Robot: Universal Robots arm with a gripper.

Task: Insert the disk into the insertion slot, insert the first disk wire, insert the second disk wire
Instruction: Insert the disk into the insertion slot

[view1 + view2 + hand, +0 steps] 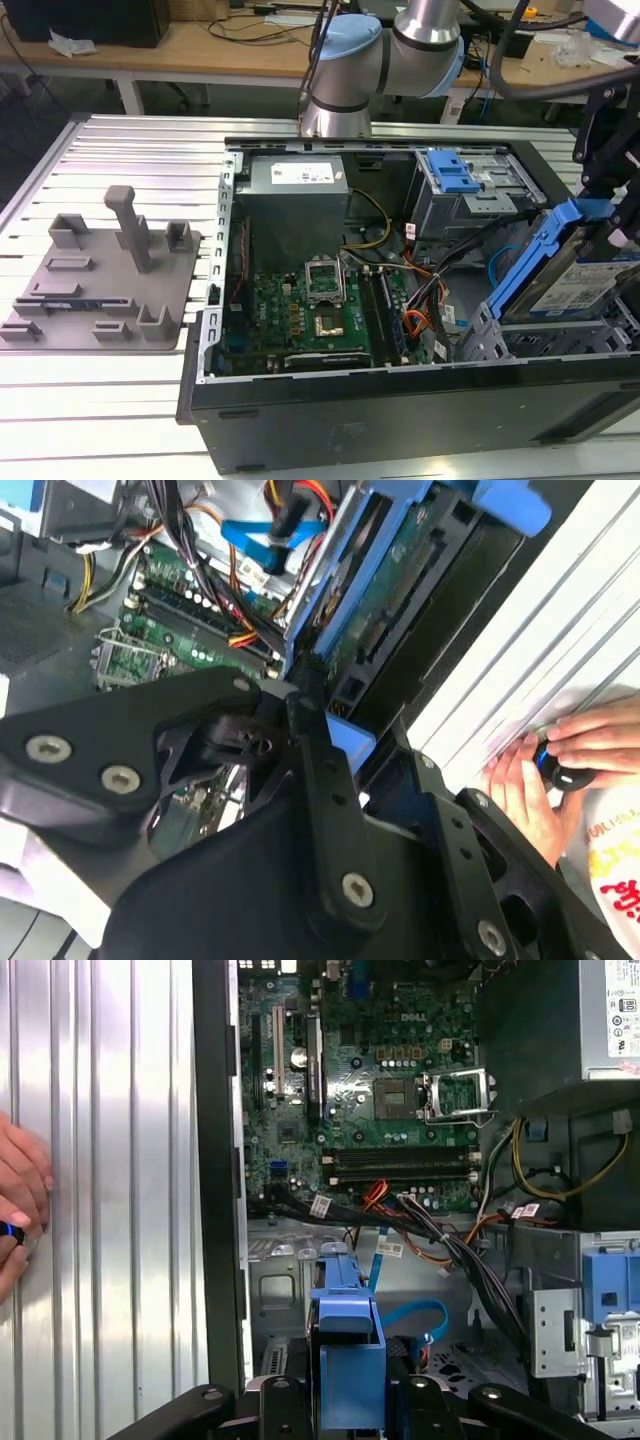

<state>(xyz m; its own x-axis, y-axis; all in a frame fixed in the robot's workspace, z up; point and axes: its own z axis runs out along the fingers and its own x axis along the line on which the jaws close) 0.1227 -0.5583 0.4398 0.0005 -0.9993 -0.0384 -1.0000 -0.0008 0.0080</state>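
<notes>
Your disk [588,285] hangs tilted in the gripper [347,1405], label side facing the exterior view. The jaws are closed on it: in the first wrist view its blue carrier [347,1345] stands pinched between the two black fingers [280,1410]. The disk is not seated. Its lower end dips into the open case [400,410], close over the slot [485,338], which lies right beneath the gripper; you cannot tell whether the two touch.

Just ahead of the gripper, on the case floor, lie a blue cable [410,1315] and a bundle of wires [450,1250]. Beyond them is the board [370,1090]. The bay with the blue latch [452,172] stands near the gripper, on the exterior view's left of it.

Beside the gripper, outside the case wall, a person's hand [20,1200] rests on the slatted table [100,400], fingers around a small dark thing [562,773]. Well away from the gripper, at the exterior view's left, sits a grey plate [100,290].
</notes>
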